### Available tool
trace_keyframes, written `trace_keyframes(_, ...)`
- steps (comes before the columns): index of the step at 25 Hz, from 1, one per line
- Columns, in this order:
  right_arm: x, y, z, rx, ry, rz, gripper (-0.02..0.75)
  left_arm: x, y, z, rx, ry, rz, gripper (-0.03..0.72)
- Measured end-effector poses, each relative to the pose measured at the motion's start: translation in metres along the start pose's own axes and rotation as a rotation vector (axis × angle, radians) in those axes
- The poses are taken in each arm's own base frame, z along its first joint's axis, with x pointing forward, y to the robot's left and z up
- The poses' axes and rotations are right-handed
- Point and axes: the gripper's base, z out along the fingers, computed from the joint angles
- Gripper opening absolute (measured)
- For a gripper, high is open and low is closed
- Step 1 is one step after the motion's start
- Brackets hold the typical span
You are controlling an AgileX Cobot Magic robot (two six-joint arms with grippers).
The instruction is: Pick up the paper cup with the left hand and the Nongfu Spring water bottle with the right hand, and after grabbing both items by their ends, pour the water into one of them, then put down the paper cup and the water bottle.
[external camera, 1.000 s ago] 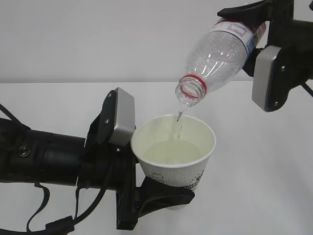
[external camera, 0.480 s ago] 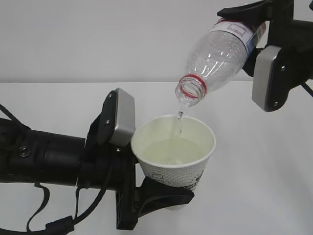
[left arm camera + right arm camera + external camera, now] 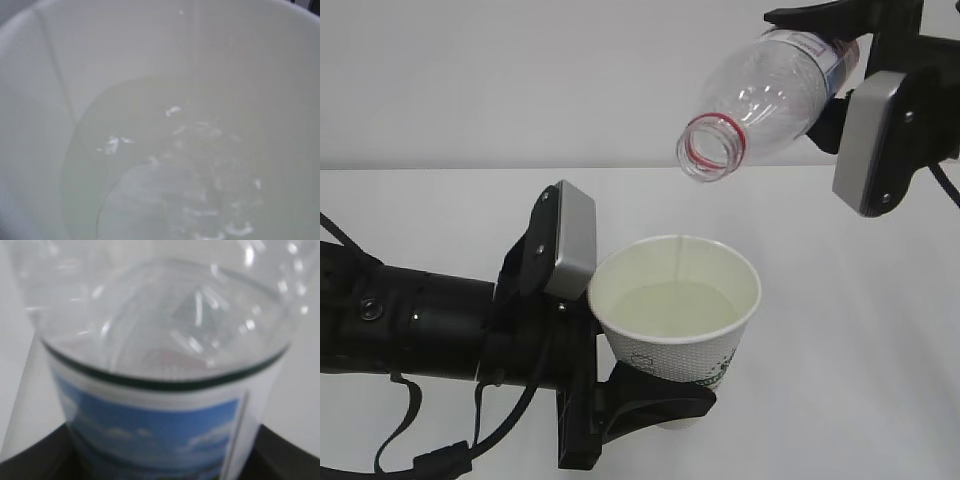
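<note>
Black fingers of the left hand [image 3: 640, 405] are clamped on the paper cup [image 3: 676, 305] low on its wall, its base partly hidden behind them; the white cup sits upright just right of the grey plate, holding a pale pool of water [image 3: 670, 305]. Above and beyond it, the right hand [image 3: 845, 40], partly cut off at the frame's top edge, grips the Nongfu Spring water bottle [image 3: 765, 95] by its labelled end, the clear uncapped red-ringed neck tilted down over the cup, apart from it, above the white table [image 3: 850, 350].

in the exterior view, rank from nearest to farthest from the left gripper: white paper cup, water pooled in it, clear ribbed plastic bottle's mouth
1. White paper cup, clamped in the left gripper, low centre.
2. Water, pooled inside the cup, just above.
3. Clear ribbed plastic bottle mouth, high above the cup, upper right.
</note>
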Motion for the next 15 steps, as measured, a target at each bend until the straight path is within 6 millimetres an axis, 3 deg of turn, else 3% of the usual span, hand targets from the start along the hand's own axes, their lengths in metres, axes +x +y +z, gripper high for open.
trace_keyframes(15,-0.0002,-0.0003,0.0000,0.004,-0.002,0.294,0.476,0.0001,-0.0001,0.0000,0.001,0.001,0.001,0.519)
